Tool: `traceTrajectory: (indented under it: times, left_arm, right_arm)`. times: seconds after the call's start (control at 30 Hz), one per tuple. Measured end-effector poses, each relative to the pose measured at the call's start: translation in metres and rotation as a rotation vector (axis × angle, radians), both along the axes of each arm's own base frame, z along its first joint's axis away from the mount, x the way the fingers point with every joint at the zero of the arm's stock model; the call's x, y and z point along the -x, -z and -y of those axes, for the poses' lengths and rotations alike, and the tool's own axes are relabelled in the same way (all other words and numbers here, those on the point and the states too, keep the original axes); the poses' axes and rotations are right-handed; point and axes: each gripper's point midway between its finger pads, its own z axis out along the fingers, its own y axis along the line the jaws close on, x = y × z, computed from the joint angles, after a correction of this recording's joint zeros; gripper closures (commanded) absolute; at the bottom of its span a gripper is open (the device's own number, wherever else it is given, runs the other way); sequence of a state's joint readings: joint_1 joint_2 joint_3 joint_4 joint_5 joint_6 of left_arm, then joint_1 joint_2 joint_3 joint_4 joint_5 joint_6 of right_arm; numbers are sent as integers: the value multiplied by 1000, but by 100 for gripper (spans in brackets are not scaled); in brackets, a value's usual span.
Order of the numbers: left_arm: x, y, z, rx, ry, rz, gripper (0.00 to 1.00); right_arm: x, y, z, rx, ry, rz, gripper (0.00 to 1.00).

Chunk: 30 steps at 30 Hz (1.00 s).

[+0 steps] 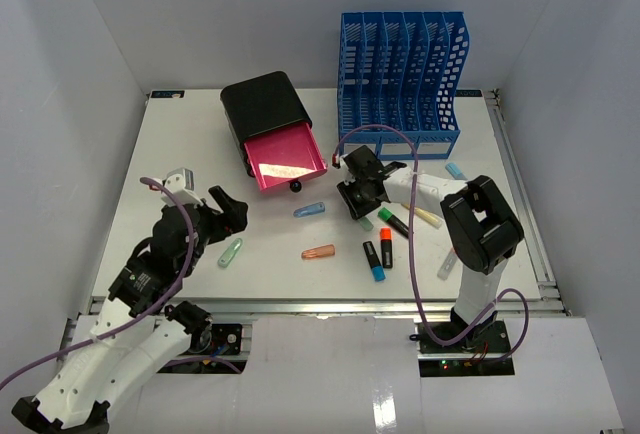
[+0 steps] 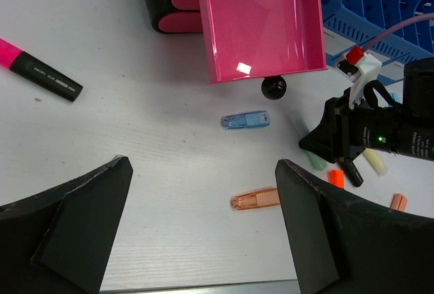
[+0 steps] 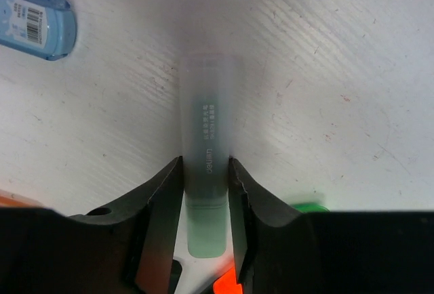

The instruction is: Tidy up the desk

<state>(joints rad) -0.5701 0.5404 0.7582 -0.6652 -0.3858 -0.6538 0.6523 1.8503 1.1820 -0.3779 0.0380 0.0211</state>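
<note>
Pale-green marker [image 3: 209, 114], flat near the middle of the desk [image 1: 180, 154], sits pinched across its narrow body by our right gripper [image 3: 205, 165], likely for a clean lift (left gripper [image 2: 203, 165] hangs wide, empty).

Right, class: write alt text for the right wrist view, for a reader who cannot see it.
The right gripper pinches a pale green marker lying on the white desk, one finger on each side. A light blue marker lies at upper left.

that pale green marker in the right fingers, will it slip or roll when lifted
Probably stiff: the pale green marker is a straight plastic tube. Its smooth sides may slip, since the right gripper pinches it toward one end. It looks rounded, so it would likely roll if dropped.
</note>
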Motion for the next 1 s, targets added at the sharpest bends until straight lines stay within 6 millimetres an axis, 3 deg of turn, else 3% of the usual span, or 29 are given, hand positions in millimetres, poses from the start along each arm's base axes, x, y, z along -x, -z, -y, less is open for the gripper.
traceTrajectory:
  times: [0.13, 0.37, 0.47, 0.6, 0.7, 0.83, 0.93, 1.0]
  left_arm:
    - [1, 4, 0, 4, 0, -8, 2]
    - [5, 11, 1, 24, 5, -23, 2]
    - [7, 15, 5, 45, 12, -40, 2]
    - [7, 29, 12, 65, 23, -90, 2]
    - [7, 43, 18, 79, 31, -133, 2]
    - [8, 56, 23, 96, 39, -172, 2]
    - [9, 57, 26, 116, 45, -179, 2]
    - [10, 53, 28, 134, 51, -171, 2]
  right_arm:
    - [-2, 0, 2, -2, 4, -1, 91]
    - [-4, -3, 5, -44, -21, -24, 92]
    - [-8, -17, 11, -66, -65, -4, 92]
    - [-20, -86, 16, -159, -164, 165, 92]
    - [-19, -149, 7, -227, -294, 317, 92]
    - [-28, -219, -22, -279, -463, 493, 92]
    - [-42, -253, -54, -285, -578, 589, 90]
    - [-47, -263, -78, -270, -652, 620, 89]
